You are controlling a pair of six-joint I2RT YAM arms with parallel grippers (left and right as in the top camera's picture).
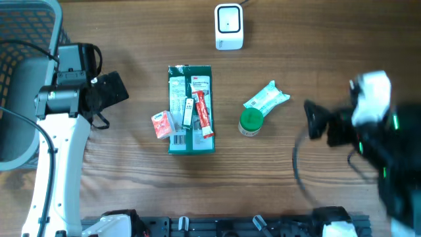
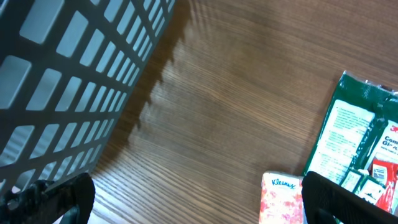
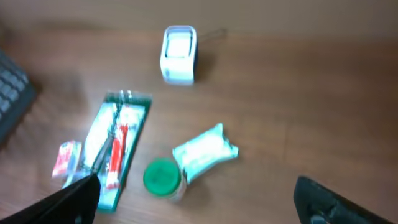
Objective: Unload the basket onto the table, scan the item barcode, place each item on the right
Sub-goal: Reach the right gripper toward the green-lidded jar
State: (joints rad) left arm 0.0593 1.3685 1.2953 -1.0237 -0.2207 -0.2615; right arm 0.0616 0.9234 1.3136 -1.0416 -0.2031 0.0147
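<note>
A white barcode scanner point(image 1: 229, 27) stands at the back of the wooden table, also in the right wrist view as the scanner point(image 3: 178, 53). At mid-table lie a flat green package point(image 1: 191, 109), a small Kleenex tissue pack point(image 1: 162, 124), a green-lidded jar point(image 1: 250, 122) and a white-green packet point(image 1: 266, 99). My left gripper point(image 1: 117, 92) hovers open to the left of the tissue pack point(image 2: 281, 199), holding nothing. To the right of the jar point(image 3: 162, 177), my right gripper point(image 1: 314, 120) is blurred, open and empty.
A dark mesh basket point(image 1: 23, 72) sits at the table's left edge, and its wall point(image 2: 68, 74) fills the upper left of the left wrist view. Bare wood lies between the basket and the items, and between the jar and the right arm.
</note>
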